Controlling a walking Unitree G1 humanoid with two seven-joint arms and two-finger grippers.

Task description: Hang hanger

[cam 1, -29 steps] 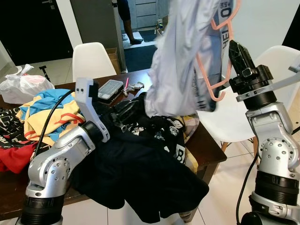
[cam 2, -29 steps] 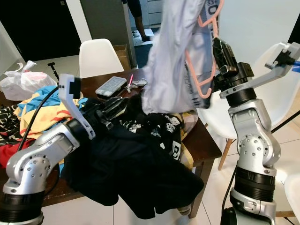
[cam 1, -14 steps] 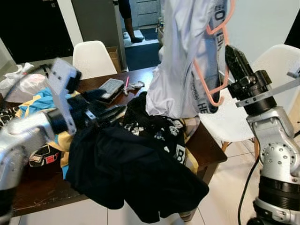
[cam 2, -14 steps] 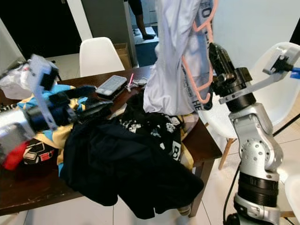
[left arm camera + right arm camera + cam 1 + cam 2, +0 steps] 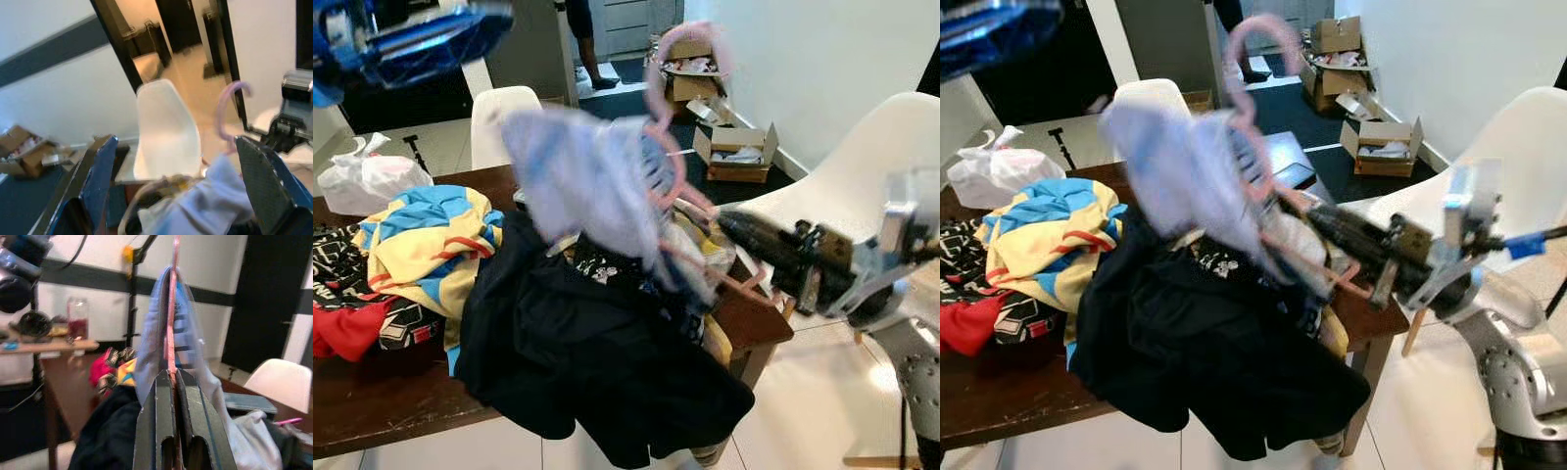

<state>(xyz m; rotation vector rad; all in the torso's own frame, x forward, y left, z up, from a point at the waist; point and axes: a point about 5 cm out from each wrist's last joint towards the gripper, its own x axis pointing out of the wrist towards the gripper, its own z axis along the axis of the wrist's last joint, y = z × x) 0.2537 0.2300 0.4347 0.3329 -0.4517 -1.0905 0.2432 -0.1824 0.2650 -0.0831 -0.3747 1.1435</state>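
Right claw (image 5: 729,223) pinches blurred hanger (image 5: 668,147)

A dark wooden tabletop (image 5: 382,416) carries a black garment (image 5: 597,362), a yellow-and-blue shirt (image 5: 421,235) and a white plastic bag (image 5: 367,181). Cardboard boxes (image 5: 739,152) sit on the floor beyond.

Bright, even indoor light; the hanger (image 5: 668,117), shirt (image 5: 587,181) and both grippers are motion-blurred, while the table (image 5: 372,411) stays sharp.
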